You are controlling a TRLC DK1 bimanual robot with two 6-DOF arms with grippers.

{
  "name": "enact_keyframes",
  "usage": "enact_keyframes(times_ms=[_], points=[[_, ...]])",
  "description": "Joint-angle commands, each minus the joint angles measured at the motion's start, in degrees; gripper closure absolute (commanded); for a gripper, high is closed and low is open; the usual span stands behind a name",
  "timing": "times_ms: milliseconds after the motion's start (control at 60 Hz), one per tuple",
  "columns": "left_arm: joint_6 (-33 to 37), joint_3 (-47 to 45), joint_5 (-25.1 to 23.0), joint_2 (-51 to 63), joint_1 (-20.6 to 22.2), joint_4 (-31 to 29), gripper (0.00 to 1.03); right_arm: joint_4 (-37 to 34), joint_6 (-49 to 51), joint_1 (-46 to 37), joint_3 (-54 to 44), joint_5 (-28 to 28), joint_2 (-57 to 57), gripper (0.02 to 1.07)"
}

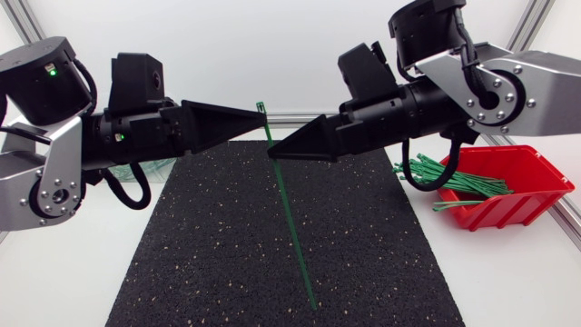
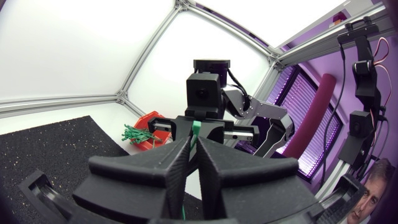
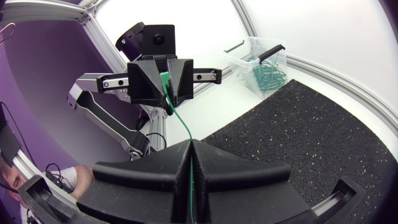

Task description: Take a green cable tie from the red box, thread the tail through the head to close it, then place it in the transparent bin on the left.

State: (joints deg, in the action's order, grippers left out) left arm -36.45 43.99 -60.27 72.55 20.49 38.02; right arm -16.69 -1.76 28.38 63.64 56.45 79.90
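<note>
green cable tie (image 1: 289,213) hangs with its tail low over the black mat (image 1: 209,263). right arm's jaws are pinched tight on it partway up, and left arm's jaws clamp the head end just above. red box (image 1: 536,177) of spare ties (image 1: 454,177) sits at the table (image 1: 508,282) edge on the right. transparent bin (image 3: 258,65) is far left, mostly hidden from the head view behind the left arm (image 1: 136,132).

The left hand (image 1: 260,116) and right hand (image 1: 271,153) meet tip to tip above the black mat (image 1: 227,263), both with fingers pressed together on one green cable tie (image 1: 291,227). The left hand pinches the tie just under its upper end, and the right hand grips it slightly lower. Below the right hand the long tail hangs straight down over the mat. Well behind the right hand, the red box (image 1: 522,204) of loose green ties (image 1: 449,177) sits on the white worktop (image 1: 508,282).
</note>
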Motion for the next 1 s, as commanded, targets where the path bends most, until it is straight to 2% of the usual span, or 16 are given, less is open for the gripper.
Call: enact_keyframes(times_ms=[0,600,983], points=[[-1.2,-0.1,-0.2,0.5,0.8,1.1,0.94,0.6,-1.6,-0.2,-1.5,0.5,-1.0,1.01],[-1.3,0.1,0.2,0.9,0.6,1.1,1.0,1.5,-1.1,2.4,-2.0,3.2,-2.4,1.01],[-1.3,-0.1,0.2,0.6,0.3,1.2,1.0,2.1,-0.9,3.3,-2.2,1.5,-2.6,1.01]])
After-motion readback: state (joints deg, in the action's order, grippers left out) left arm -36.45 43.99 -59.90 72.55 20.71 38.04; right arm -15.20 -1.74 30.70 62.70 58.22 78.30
